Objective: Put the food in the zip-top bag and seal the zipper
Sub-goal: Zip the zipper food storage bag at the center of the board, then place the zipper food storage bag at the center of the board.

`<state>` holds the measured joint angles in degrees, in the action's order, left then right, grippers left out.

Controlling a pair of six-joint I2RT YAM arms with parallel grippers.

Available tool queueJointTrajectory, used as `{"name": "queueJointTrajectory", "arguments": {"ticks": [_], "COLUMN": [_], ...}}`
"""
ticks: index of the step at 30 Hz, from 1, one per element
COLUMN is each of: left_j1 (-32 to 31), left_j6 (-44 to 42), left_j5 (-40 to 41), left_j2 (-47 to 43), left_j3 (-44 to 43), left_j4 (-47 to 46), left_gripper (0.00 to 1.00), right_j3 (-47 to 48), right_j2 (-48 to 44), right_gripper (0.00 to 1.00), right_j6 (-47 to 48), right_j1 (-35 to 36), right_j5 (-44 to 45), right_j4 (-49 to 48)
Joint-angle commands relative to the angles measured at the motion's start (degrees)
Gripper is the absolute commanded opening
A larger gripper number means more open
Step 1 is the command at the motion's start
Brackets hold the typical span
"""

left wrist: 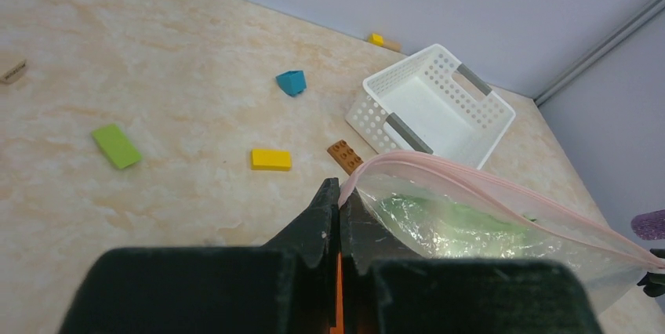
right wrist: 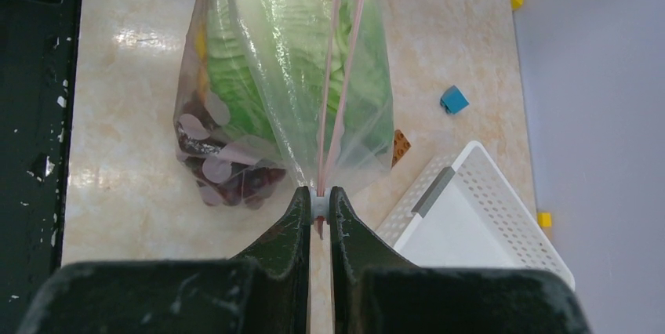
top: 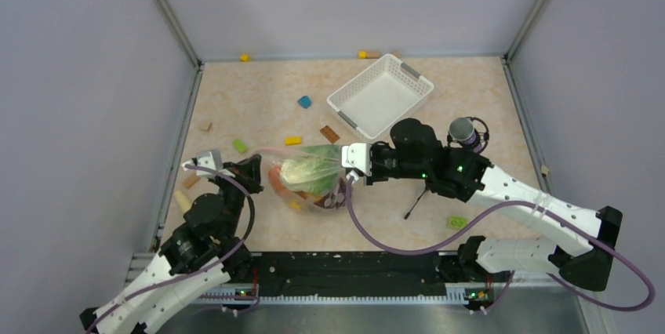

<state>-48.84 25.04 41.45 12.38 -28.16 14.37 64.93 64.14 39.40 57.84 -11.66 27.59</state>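
The clear zip-top bag (top: 307,179) hangs stretched between my two grippers above the table. Inside show green lettuce (top: 302,168), something orange-red (top: 277,183) and a dark purple grape bunch (right wrist: 235,181). My left gripper (left wrist: 339,185) is shut on the bag's left corner, where the pinkish zipper (left wrist: 502,190) begins. My right gripper (right wrist: 319,193) is shut on the small white slider at the zipper's right end; the two pink strips (right wrist: 339,75) run apart from there. In the top view the left gripper (top: 256,163) and right gripper (top: 345,158) hold opposite ends.
A white slotted basket (top: 381,96) stands empty behind the right gripper. Small blocks lie scattered: blue (top: 304,102), yellow (top: 292,140), green (top: 239,146), brown (top: 329,134) and a green one (top: 457,223) near the right arm. Walls close in the table on three sides.
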Motion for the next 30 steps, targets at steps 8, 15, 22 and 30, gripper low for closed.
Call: {"name": "queueJointTrajectory", "arguments": {"ticks": [8, 15, 22, 30], "left_j1": [1.0, 1.0, 1.0, 1.1], "left_j6": [3.3, 3.7, -3.2, -4.4], "left_j5": [9.8, 21.0, 29.0, 29.4], "left_j2": [-3.0, -2.7, 3.4, 21.1], "left_j3": [-7.2, -12.9, -18.2, -20.3], "left_j4": [5.6, 7.5, -0.3, -3.2], "left_gripper": [0.00, 0.00, 0.00, 0.00], "right_j3": [2.0, 4.1, 11.4, -11.3], "right_j2": [-1.4, 2.6, 14.1, 7.7], "right_gripper": [0.00, 0.00, 0.00, 0.00], "right_j6": [-0.5, -13.0, -37.7, -63.2], "right_j1": [-1.4, -1.3, -1.2, -0.8], "right_j5": [-5.4, -14.7, -17.3, -6.7], "right_j4": [2.0, -7.2, -13.6, -41.4]}}
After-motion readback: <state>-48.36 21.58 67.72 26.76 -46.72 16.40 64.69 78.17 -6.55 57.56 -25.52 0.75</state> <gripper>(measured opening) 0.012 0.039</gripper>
